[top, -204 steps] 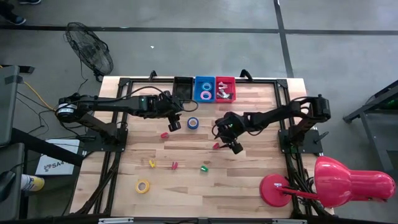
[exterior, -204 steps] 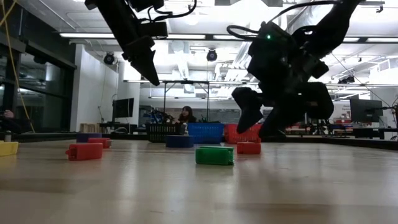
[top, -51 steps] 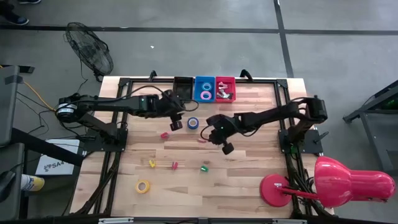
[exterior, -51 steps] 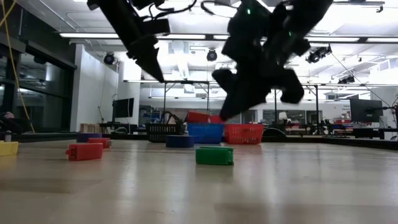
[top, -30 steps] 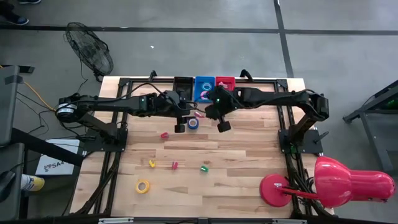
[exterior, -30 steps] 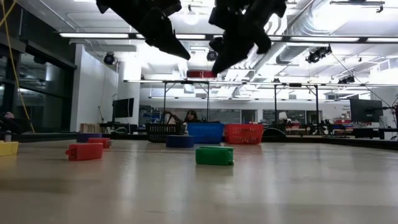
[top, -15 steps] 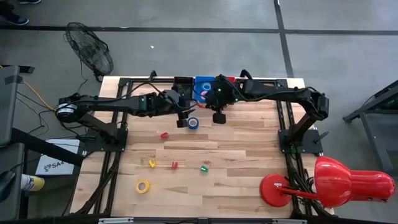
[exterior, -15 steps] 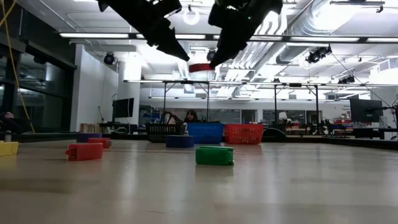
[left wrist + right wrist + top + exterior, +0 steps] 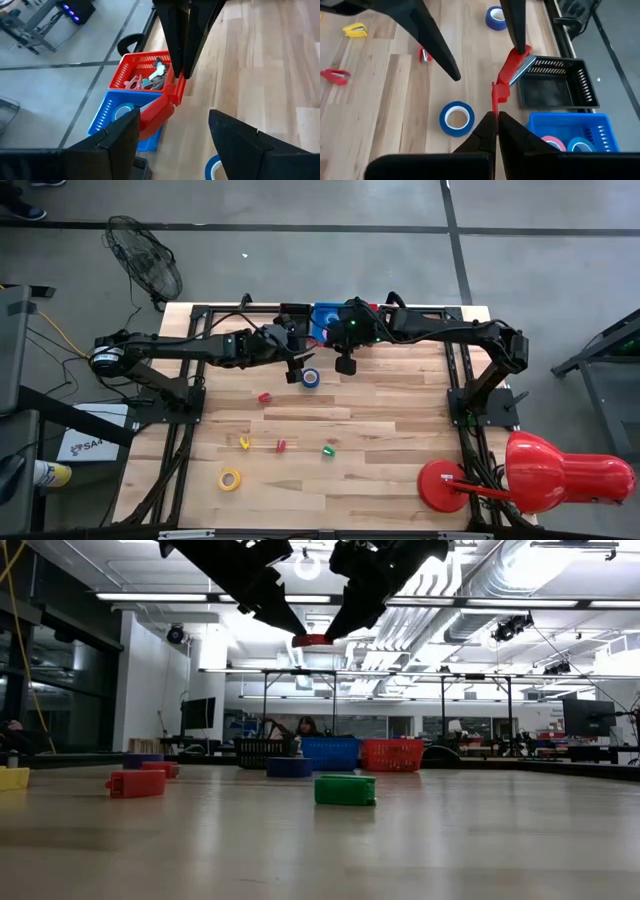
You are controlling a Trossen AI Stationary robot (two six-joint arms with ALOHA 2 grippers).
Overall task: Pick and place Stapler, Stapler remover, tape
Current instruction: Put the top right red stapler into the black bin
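Stapler (image 9: 512, 67) red, pinched in right gripper (image 9: 496, 116), now carried up off table centre to far edge, hanging beside black bin (image 9: 555, 82). Left gripper (image 9: 172, 125) spread wide, empty, close alongside near blue tape (image 9: 311, 377). Judgement: hand over to left gripper next.

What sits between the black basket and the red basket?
The blue basket stands between the black basket and the red basket; the low view shows it plainly.
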